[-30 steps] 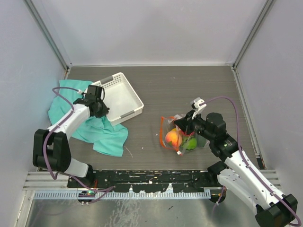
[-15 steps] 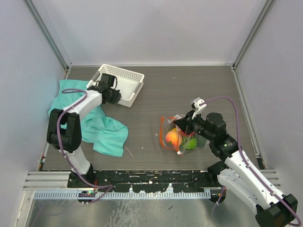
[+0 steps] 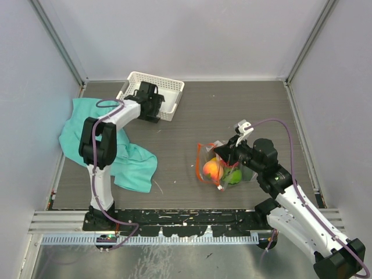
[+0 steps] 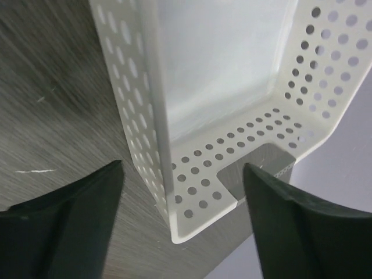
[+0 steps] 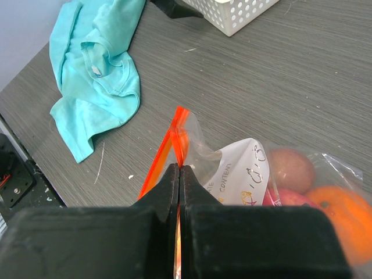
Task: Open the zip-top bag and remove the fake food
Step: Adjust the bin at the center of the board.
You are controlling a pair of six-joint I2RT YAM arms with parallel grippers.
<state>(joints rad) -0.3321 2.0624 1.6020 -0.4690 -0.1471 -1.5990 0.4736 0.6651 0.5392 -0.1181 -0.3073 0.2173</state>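
**Figure. Two-arm bag-opening task, single moment.** The right gripper point(image 5: 179, 171) has its fingers pressed together on the orange-red zipper strip point(image 5: 177, 131) of the zip-top bag point(image 5: 244, 168). The strip runs out ahead of the fingertips. The bag body lies just beside and to the right of the fingers, resting on the table point(image 3: 232, 110). Through the clear film the fake food point(image 5: 340, 212) can be seen: an orange fruit, a peach-red one and a sliver of red close to the right gripper, and a green one in the overhead view. A white label point(image 5: 238, 171) sits just right of the pinch. Whether the zipper is sealed cannot be told.

The left gripper point(image 4: 183, 174) is spread, with one corner of the white perforated basket point(image 3: 152, 93) between its fingers and no visible contact. The part of the basket interior in view holds nothing. A teal cloth point(image 3: 104, 145) lies well apart from the right gripper, to its left.

*Handling (judged).* The bag is probably light, limp, crinkly and slippery, so it would sag and slide rather than hold its shape. The zipper strip is likely its stiffest part and so the soundest hold. A second hold on the opposite lip, near the present pinch, would let the mouth be parted. The fruits look rigid, smooth and round, and likely to roll once free
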